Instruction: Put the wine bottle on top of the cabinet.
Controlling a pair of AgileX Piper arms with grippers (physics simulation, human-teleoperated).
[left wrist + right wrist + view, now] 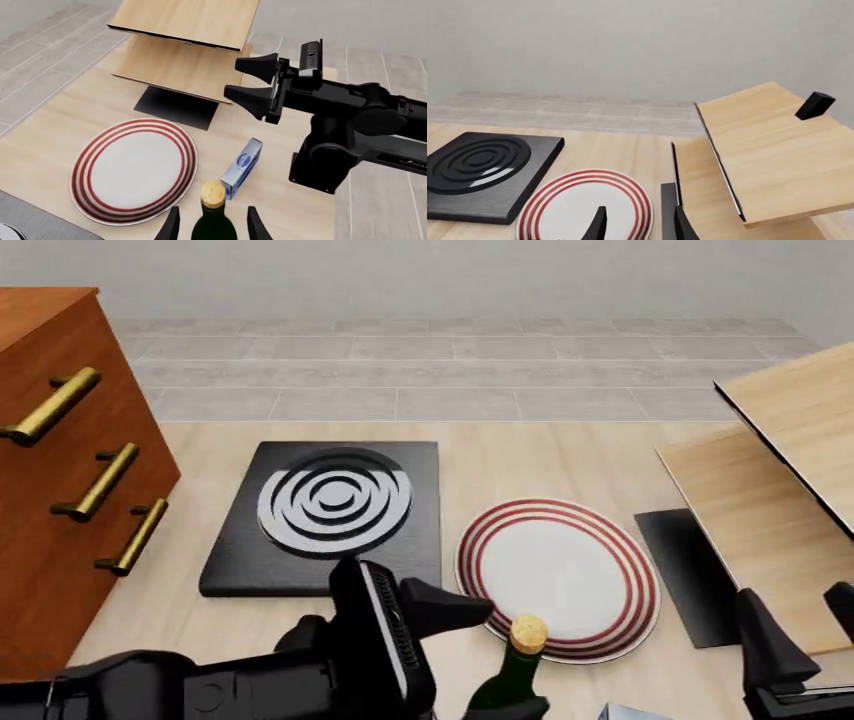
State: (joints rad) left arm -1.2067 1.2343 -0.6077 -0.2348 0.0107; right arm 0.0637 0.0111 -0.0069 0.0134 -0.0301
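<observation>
— Reaching low over the table, the left gripper [210, 226] had its fingers spread either side of the dark green glass wine bottle [214, 220] with the tan cork.

— And the right gripper [636, 224]?

— Open too, holding nothing. No label readable. The reddish-brown wooden cabinet [54, 480] stood far left.

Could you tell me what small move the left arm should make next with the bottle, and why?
Probably close the left gripper on the wine bottle. Its fingers sit on either side of the neck below the cork and look open, so it is likely not gripped yet. The cabinet stands off to the left, so lifting comes afterwards.
</observation>
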